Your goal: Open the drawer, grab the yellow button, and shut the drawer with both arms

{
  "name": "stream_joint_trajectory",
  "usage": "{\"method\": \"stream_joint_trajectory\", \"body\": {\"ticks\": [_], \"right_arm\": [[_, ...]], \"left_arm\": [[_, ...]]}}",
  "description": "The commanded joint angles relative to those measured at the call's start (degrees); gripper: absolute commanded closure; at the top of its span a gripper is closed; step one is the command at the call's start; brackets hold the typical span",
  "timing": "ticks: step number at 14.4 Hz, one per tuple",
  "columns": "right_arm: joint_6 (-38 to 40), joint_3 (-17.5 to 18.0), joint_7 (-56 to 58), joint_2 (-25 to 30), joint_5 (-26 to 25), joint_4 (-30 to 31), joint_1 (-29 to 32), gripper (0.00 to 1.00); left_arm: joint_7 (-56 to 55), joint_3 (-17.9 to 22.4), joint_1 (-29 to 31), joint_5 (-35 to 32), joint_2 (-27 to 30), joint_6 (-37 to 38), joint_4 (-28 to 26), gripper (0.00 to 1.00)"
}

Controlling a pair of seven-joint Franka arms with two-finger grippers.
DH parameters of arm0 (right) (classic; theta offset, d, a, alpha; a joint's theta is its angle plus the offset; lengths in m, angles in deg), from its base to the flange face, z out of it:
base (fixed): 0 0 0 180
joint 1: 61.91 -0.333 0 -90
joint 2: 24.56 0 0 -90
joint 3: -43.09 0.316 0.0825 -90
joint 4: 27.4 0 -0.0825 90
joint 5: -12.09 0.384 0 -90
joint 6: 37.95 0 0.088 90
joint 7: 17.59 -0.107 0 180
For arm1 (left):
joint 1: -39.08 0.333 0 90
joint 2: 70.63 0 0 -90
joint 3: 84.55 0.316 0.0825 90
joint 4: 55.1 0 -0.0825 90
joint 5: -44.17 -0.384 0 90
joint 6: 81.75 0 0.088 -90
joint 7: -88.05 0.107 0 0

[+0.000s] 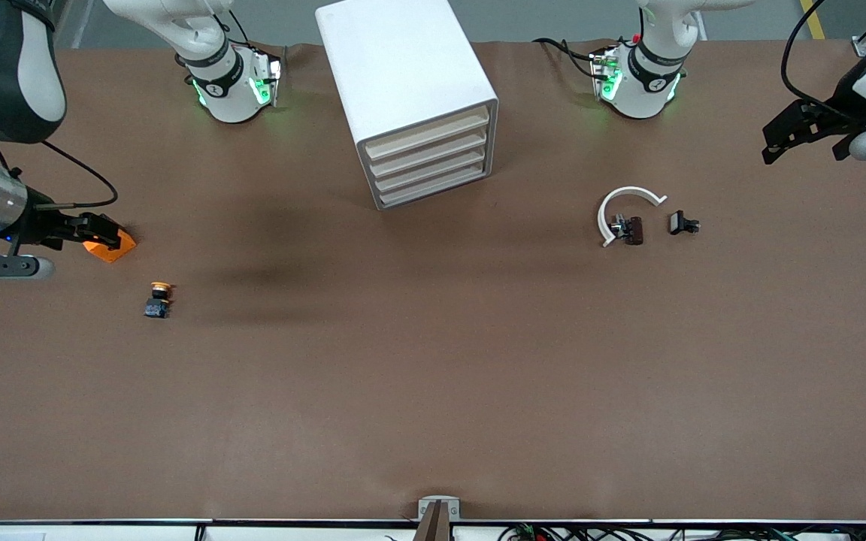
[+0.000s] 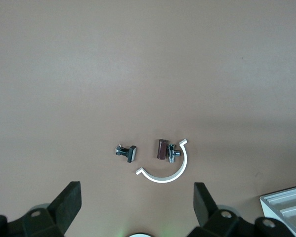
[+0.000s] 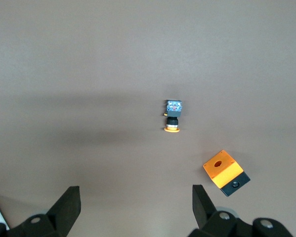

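Observation:
The white cabinet [image 1: 395,60] stands at the middle of the table near the robots' bases. Its top drawer [image 1: 427,134] is shut, like the three below it. The button [image 1: 158,298], orange-yellow cap on a dark body, lies on its side on the bare table toward the right arm's end; it also shows in the right wrist view [image 3: 173,116]. My right gripper [image 1: 102,231] [image 3: 136,200] is open and empty, up in the air beside the orange cube. My left gripper [image 1: 779,139] [image 2: 137,200] is open and empty, high over the left arm's end of the table.
An orange cube [image 1: 119,248] [image 3: 225,172] with a black side lies farther from the front camera than the button. A white curved piece [image 1: 607,234] [image 2: 167,174], a brown part [image 1: 633,230] and a black clip [image 1: 682,223] lie toward the left arm's end. The cabinet's corner [image 2: 288,205] shows in the left wrist view.

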Motion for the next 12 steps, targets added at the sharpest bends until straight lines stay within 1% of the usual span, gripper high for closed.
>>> {"method": "stream_joint_trajectory", "body": {"ticks": [1, 4, 5, 12], "right_arm": [[3.8, 0.0, -0.8, 0.0, -0.1, -4.9, 0.0, 0.00], [5.4, -0.2, -0.4, -0.4, -0.1, -9.9, 0.3, 0.00], [6.8, -0.2, -0.4, -0.4, -0.2, -10.3, 0.3, 0.00], [8.8, -0.3, -0.4, -0.6, -0.2, -13.9, 0.4, 0.00]], "left_arm": [[0.6, 0.1, 0.4, 0.5, 1.1, 0.4, -0.4, 0.00], [0.5, 0.3, 0.5, 0.5, 0.6, 0.4, 0.1, 0.00], [0.5, 0.3, 0.5, 0.5, 0.6, 0.4, 0.1, 0.00], [0.5, 0.3, 0.5, 0.5, 1.2, 1.6, 0.1, 0.00]]}}
